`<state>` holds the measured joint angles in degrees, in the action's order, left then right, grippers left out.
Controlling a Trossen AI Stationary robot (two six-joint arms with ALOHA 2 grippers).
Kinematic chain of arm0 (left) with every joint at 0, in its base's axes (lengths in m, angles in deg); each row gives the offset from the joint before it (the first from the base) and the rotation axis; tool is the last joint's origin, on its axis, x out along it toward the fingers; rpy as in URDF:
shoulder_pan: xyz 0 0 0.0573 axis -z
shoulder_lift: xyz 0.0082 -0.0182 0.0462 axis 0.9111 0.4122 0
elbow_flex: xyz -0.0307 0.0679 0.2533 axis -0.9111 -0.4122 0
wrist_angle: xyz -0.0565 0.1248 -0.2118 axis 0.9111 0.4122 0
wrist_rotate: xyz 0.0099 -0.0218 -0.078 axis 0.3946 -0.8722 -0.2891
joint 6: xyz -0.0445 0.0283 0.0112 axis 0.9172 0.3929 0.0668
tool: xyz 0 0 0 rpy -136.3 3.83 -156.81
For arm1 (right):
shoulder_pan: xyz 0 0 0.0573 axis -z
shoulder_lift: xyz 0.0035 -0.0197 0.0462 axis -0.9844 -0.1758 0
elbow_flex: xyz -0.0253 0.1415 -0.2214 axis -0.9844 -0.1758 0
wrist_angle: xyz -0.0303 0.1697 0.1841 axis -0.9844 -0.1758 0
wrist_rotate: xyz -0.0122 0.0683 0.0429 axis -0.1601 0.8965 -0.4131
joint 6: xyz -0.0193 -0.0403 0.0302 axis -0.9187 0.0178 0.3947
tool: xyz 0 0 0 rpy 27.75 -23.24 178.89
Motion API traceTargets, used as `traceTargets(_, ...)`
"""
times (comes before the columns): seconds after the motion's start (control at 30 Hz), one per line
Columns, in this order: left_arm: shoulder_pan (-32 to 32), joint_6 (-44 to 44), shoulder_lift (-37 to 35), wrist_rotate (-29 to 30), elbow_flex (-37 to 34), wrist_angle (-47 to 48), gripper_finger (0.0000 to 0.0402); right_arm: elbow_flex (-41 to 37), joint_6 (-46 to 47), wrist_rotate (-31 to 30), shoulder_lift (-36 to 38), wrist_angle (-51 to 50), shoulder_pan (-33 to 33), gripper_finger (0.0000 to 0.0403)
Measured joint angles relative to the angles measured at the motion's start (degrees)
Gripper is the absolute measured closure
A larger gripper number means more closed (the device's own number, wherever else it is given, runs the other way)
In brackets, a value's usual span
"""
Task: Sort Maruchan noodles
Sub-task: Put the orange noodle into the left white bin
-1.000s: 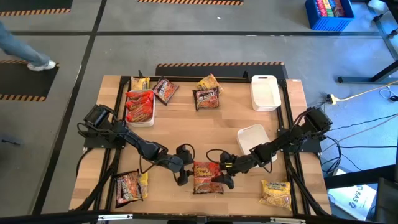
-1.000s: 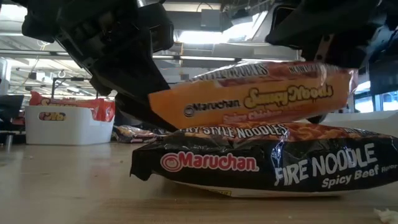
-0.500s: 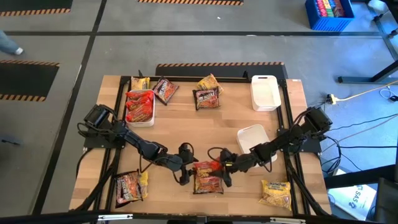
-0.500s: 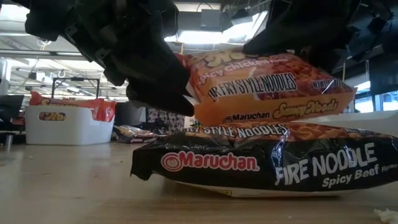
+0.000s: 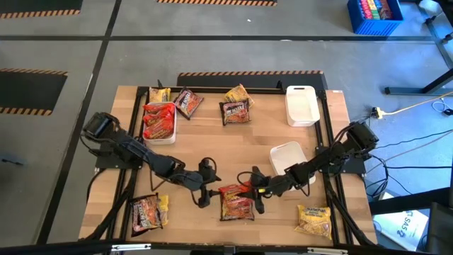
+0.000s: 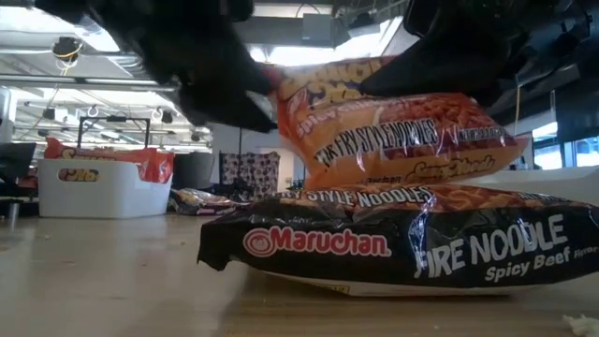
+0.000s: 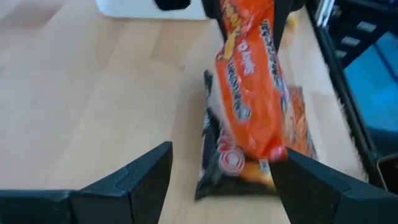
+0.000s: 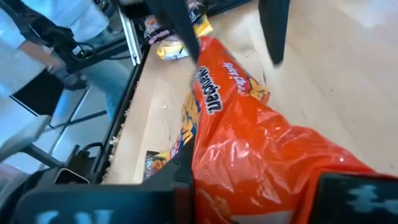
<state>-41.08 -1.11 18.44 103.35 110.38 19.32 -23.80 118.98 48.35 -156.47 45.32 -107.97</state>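
An orange Maruchan packet (image 6: 393,122) hangs tilted over a black Fire Noodle packet (image 6: 402,239), which lies flat on the table near its front edge. My right gripper (image 5: 252,193) is shut on the orange packet (image 8: 249,143). My left gripper (image 5: 202,187) stands open just left of the pile. Its fingers (image 7: 140,180) are apart, and the orange packet (image 7: 252,93) is ahead of them, untouched. Other packets lie at the far edge (image 5: 235,112) and at the near left (image 5: 148,210). My right gripper pinches the orange packet by its right-hand end (image 8: 261,186) between the two fingers. It comes from the table's right side, slanting down. The packet is raised and tilted on edge above the black packet. Whether its lower edge touches the black one, I cannot tell.
A white tray (image 5: 160,134) with red packets stands at the far left. Two more white trays stand at the far right (image 5: 301,105) and the middle right (image 5: 289,157). A yellow packet (image 5: 313,219) lies near the right front corner. A person shows beyond the table in the right wrist view.
My right gripper has shut on the orange packet and raised it. The packet has turned from lying level above the black one to standing tilted on edge. My left gripper has risen a little, still open. The black packet has stayed put.
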Motion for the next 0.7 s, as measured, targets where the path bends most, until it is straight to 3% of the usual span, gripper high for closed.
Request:
traceTargets(0.37, -1.39, -4.85, -9.28, -2.23, 0.44, 0.42, 0.0137, 2.36, -7.85, -1.2, 1.01, -3.9, 0.0, 0.0341)
traceTargets(0.53, -4.5, -5.67, -9.49, -11.71, 1.81, 0.76, 0.0122, 5.92, -10.82, -2.57, 1.36, -11.08, 0.0, 0.0342)
traceTargets(0.7, -6.6, -4.85, -9.0, -12.2, 2.45, 0.88, 0.0123, 8.76, -14.91, -4.55, 1.38, -14.92, 0.0, 0.0342)
